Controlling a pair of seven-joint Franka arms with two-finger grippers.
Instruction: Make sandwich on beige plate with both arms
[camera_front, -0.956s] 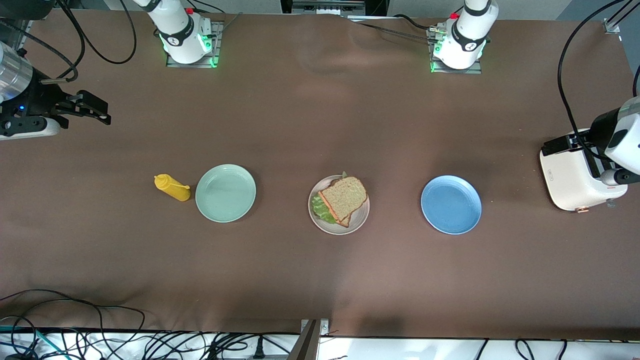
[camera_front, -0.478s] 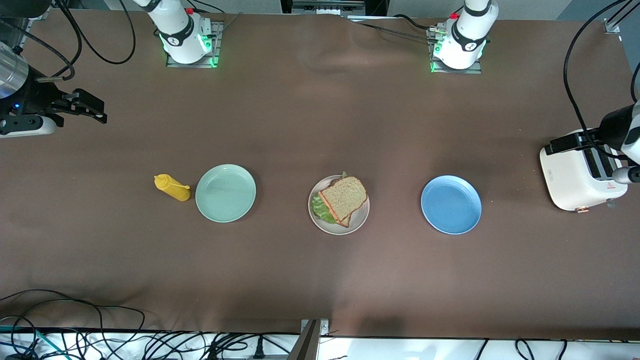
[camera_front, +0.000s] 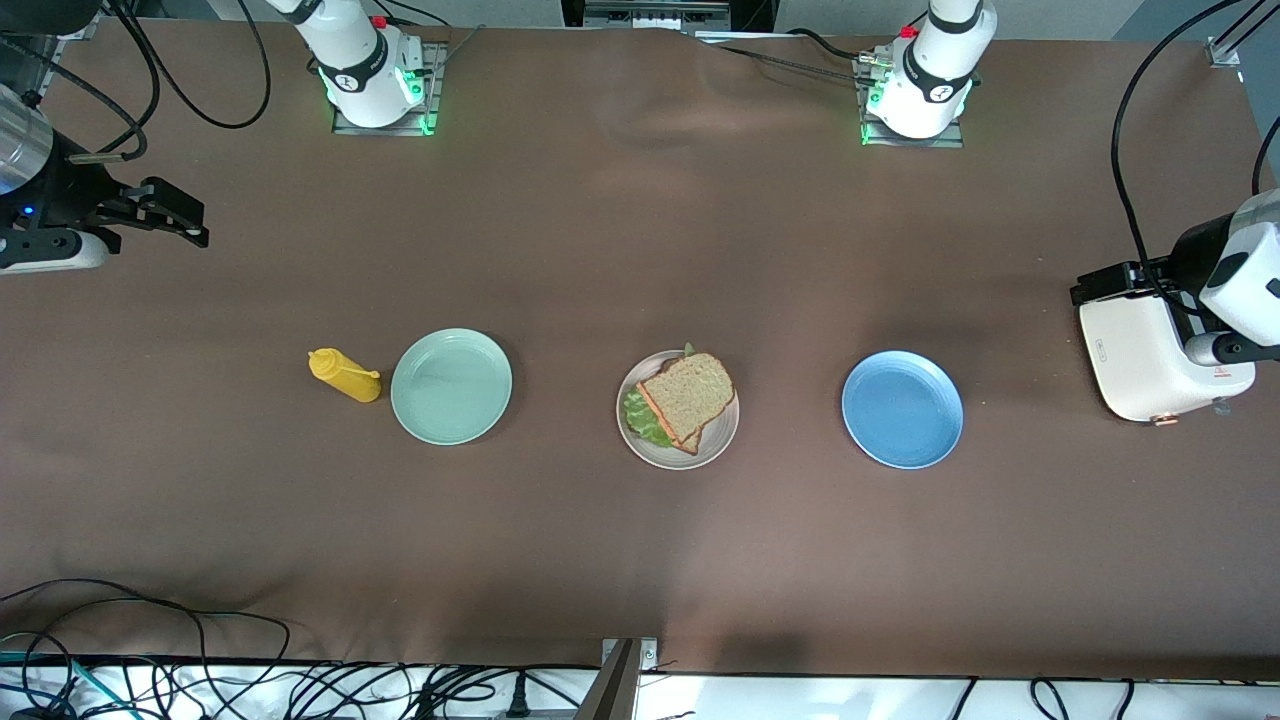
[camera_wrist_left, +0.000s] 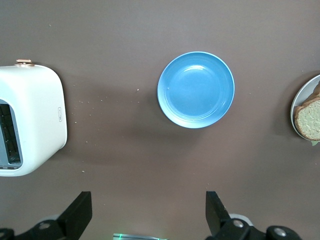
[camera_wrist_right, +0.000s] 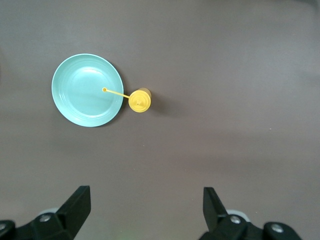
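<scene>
The sandwich (camera_front: 688, 397), brown bread over green lettuce, lies on the beige plate (camera_front: 722, 436) mid-table; its top slice sits askew. One edge of that plate (camera_wrist_left: 294, 111) and of the bread (camera_wrist_left: 310, 119) shows in the left wrist view. My left gripper (camera_front: 1104, 284) hangs open and empty, high over the left arm's end of the table by the toaster. In its own view the left gripper (camera_wrist_left: 148, 206) holds nothing. My right gripper (camera_front: 188, 222) hangs open and empty over the right arm's end. Only bare table shows between the right gripper's (camera_wrist_right: 145, 201) fingers.
A blue plate (camera_front: 902, 409) lies toward the left arm's end, a mint-green plate (camera_front: 451, 386) toward the right arm's end, both bare. A yellow squeeze bottle (camera_front: 345, 376) stands beside the green plate. A white toaster (camera_front: 1150, 365) stands near the table's end. Cables run along the front edge.
The left hand stayed nearly still by the toaster. The right hand drifted slightly toward its table end. Sandwich and plates have not moved.
</scene>
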